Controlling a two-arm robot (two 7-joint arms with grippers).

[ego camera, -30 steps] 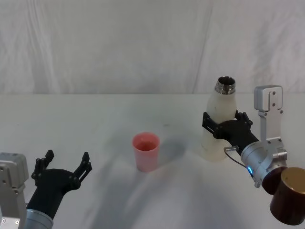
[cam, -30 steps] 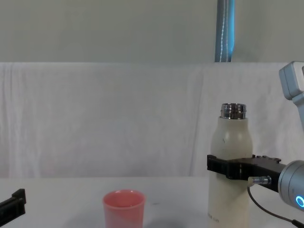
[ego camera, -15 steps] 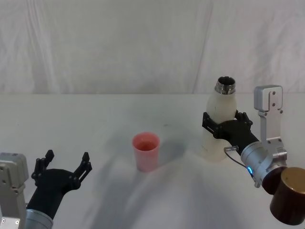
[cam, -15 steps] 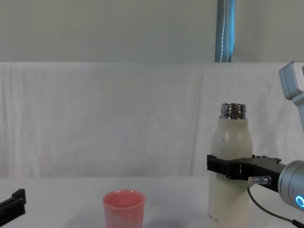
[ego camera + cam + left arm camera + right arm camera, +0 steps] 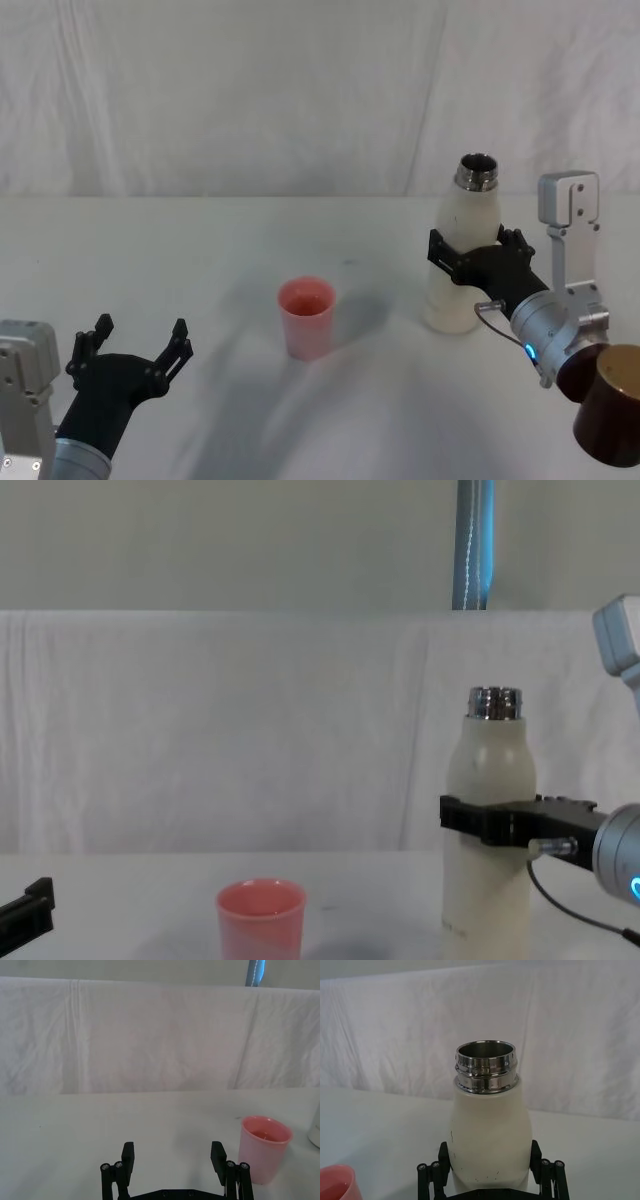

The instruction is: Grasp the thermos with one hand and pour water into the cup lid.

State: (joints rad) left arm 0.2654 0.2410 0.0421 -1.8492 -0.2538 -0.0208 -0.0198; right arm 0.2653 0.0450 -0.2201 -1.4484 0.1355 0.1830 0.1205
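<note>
White cloth (image 5: 200, 250) covers the table and hangs, creased, as a backdrop at the far side; a blue pole (image 5: 472, 545) rises behind it in the chest view; nothing stands between the thermos (image 5: 463, 250) and the cup lid (image 5: 306, 317), just bare cloth with soft shadows.

On the right of the table stands the thermos — a tall cream-white cylinder with rounded shoulders and a shiny threaded steel neck, its mouth uncapped and dark inside; faint grey print shows near its base in the chest view; its body looks upright; whether the base rests on the cloth cannot be told. The right gripper (image 5: 478, 262) reaches in from the near right and its black jaws clasp the thermos around the middle, one finger on each side, touching the wall; behind the gripper sits the silver wrist with a small blue light, and a dark brown rounded arm joint (image 5: 611, 403) lies at the near right edge.

The cup lid stands to the left of the thermos, well apart from it, near the table's middle; it is a small pink plastic cup, slightly tapered, with a round rim; its inside looks pink, and contents cannot be told.

The left gripper (image 5: 140, 350) hovers at the near left, jaws spread wide, holding nothing, well apart from the cup lid.
</note>
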